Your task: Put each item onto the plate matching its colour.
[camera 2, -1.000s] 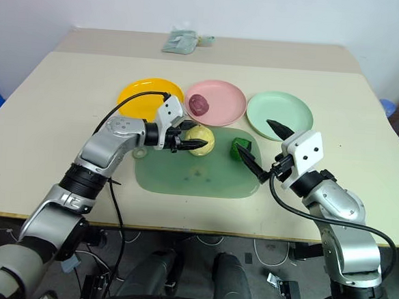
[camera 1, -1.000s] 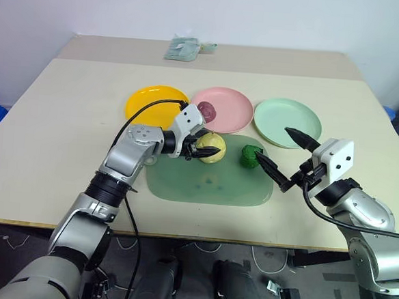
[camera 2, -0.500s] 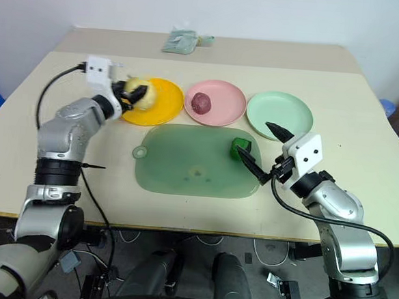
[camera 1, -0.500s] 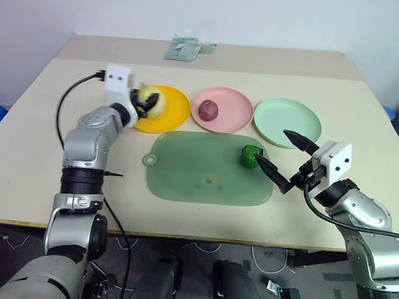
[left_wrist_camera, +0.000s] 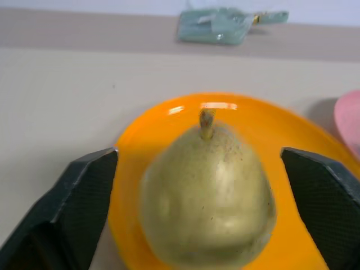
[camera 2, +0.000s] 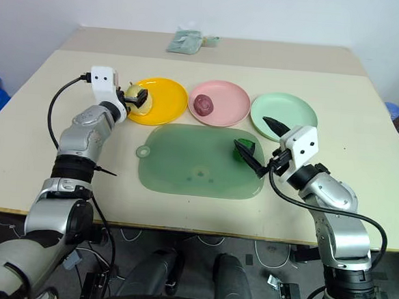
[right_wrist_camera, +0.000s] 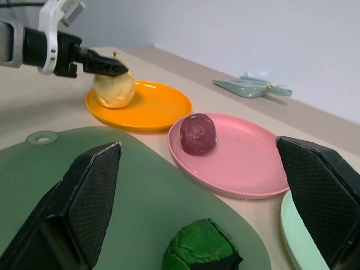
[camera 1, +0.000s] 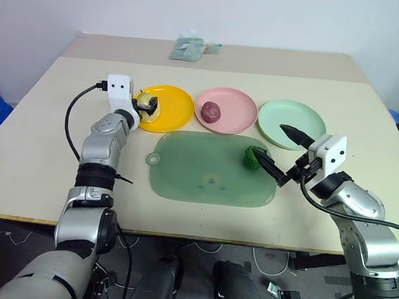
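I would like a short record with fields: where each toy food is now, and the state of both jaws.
yellow pear: on the yellow plate, between the left gripper jaws, open and clear of it
purple item: on the pink plate
green item: on the green mat, not on the mint plate
right gripper: jaws open, by the green item

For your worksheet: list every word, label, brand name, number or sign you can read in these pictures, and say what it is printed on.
None can be read.
The yellow plate, pink plate, mint green plate and green mat are plain.
The cloth bundle at the table's far edge shows no legible print.
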Motion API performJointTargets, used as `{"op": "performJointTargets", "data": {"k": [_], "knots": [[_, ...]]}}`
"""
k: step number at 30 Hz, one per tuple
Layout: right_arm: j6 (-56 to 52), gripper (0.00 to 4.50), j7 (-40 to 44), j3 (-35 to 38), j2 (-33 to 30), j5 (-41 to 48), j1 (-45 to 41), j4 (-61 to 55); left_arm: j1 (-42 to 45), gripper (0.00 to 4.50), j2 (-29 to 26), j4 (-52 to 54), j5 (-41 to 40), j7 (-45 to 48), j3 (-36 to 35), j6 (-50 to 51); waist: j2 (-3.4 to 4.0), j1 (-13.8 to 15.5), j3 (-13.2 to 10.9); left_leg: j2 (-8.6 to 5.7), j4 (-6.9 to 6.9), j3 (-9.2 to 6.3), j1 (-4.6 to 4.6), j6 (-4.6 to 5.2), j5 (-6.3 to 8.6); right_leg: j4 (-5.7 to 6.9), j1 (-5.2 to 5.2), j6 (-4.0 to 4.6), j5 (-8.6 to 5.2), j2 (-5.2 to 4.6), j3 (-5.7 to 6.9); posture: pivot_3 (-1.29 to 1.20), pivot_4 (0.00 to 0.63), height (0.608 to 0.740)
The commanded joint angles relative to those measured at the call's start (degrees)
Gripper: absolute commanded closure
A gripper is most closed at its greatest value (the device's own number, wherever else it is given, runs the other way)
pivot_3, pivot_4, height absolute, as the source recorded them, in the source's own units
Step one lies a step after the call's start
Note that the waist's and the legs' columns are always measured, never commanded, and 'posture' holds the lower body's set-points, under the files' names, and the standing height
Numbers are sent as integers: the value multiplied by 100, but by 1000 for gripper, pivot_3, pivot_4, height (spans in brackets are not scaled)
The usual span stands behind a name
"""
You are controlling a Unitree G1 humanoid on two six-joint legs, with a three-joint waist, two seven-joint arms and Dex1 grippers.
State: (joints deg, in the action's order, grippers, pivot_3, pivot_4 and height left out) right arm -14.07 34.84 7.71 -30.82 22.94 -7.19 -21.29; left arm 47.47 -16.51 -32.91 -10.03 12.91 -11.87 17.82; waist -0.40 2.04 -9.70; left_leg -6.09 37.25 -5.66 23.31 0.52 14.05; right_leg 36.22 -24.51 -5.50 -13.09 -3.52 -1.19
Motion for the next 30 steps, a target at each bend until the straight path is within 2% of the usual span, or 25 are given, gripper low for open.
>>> {"op": "performJointTargets", "data": {"k": [1,5,10,15,20,27,30], "knots": [[-128,0,-109,-116,75,-7,-75,-286,-43,22,-119,497,-160,380,-4,-262,0,-6,0,1,0,0,0,0,0,0,-1,0,0,0,0,0,150,740],[-281,0,-281,-542,120,-455,-94,22,-858,22,-365,2024,-802,1660,137,-19,2,-39,1,1,-2,3,0,-1,0,0,-2,1,0,-1,-5,0,150,740],[-256,0,-297,-819,373,-581,-234,378,-1800,22,-1283,3833,-1771,3114,251,887,4,-163,-1,5,-9,4,0,-9,-5,1,-6,4,-1,0,-8,0,150,740],[-215,0,-297,-1010,447,-852,-409,838,-2650,22,-2135,4788,-1961,4391,484,605,12,-141,5,5,-10,5,-6,-2,-1,0,-1,8,0,-1,-7,0,150,740],[-156,0,-319,-1082,557,-1043,-596,1259,-3111,22,-2506,5166,-2162,5000,445,557,13,-136,4,7,-12,4,-6,-3,-1,-1,-1,10,0,0,-6,0,150,740],[41,0,-458,-1116,664,-1412,-793,1990,-3307,22,-2530,5304,-2153,5059,478,451,12,-144,5,7,-14,5,-8,-3,-1,-1,0,11,-1,0,-6,0,150,740],[99,902,-504,-1083,684,-1491,-896,2204,-3383,0,-2465,5253,-2018,4987,538,278,12,-152,5,8,-17,5,-11,-3,-1,-1,1,11,-1,1,-6,0,150,740]]}}
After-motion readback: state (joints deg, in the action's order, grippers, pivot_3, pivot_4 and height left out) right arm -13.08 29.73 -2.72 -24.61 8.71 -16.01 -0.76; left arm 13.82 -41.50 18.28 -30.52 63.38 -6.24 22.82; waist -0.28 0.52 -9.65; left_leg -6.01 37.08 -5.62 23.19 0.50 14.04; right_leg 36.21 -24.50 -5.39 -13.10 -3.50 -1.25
